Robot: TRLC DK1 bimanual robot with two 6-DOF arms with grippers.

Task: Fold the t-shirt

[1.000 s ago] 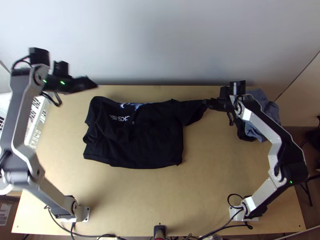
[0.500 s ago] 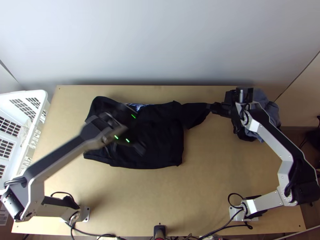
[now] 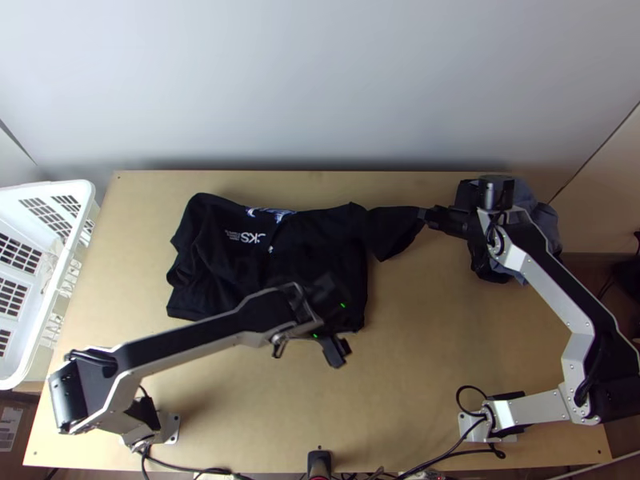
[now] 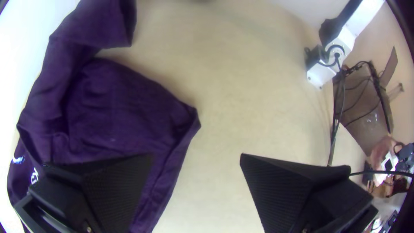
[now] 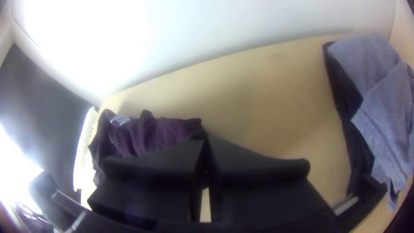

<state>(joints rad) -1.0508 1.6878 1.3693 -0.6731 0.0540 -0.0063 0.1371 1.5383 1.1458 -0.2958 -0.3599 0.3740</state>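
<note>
As I look down on the bench (image 3: pixel 432 336), the black t-shirt (image 3: pixel 220 268) lies rumpled across it, one sleeve (image 3: pixel 388 230) extended toward the right arm. I have the left gripper (image 3: pixel 330 326) above the shirt's near right corner, fingers spread wide, and the right gripper (image 3: pixel 426 214) pinching that sleeve's end.

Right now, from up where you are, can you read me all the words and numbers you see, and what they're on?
Big white letters on the black t-shirt: partly lost in the creases, no whole word to read.
Smaller print beside them: too small.
Blue-and-white print near the shirt's far edge: can't tell if it's letters.
Pale label beyond the table's left side: too small.
</note>
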